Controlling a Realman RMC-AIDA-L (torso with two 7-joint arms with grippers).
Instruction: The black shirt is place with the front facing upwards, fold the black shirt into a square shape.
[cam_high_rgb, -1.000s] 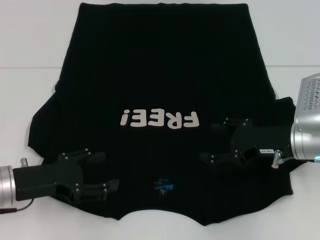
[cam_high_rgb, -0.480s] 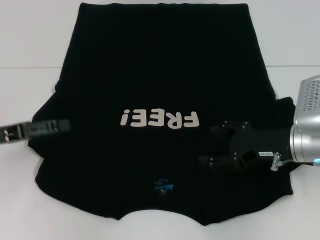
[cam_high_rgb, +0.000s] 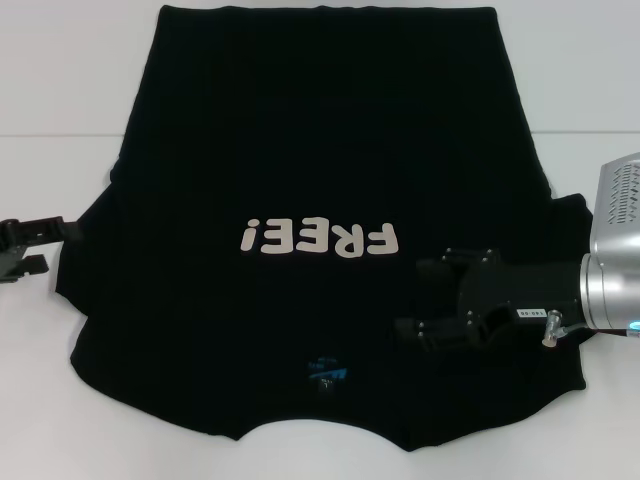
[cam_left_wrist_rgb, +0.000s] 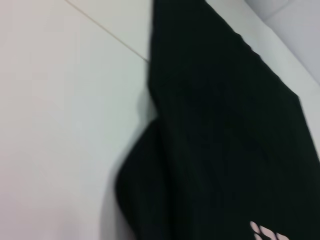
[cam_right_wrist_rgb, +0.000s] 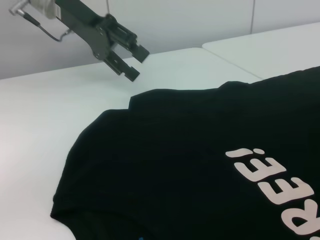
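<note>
Shirt (cam_high_rgb: 320, 150) lies under right hand (cam_high_rgb: 425, 295); left hand (cam_high_rgb: 45, 245) beside it.

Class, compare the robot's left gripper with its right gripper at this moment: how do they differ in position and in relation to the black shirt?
The left gripper hangs over bare table beside the black shirt, off the cloth; the right gripper sits over the shirt, below the "FREE!" lettering. Only the left gripper's fingers show at the head view's edge, while the right gripper shows with its silver wrist. Both are black, open and hold nothing.
</note>
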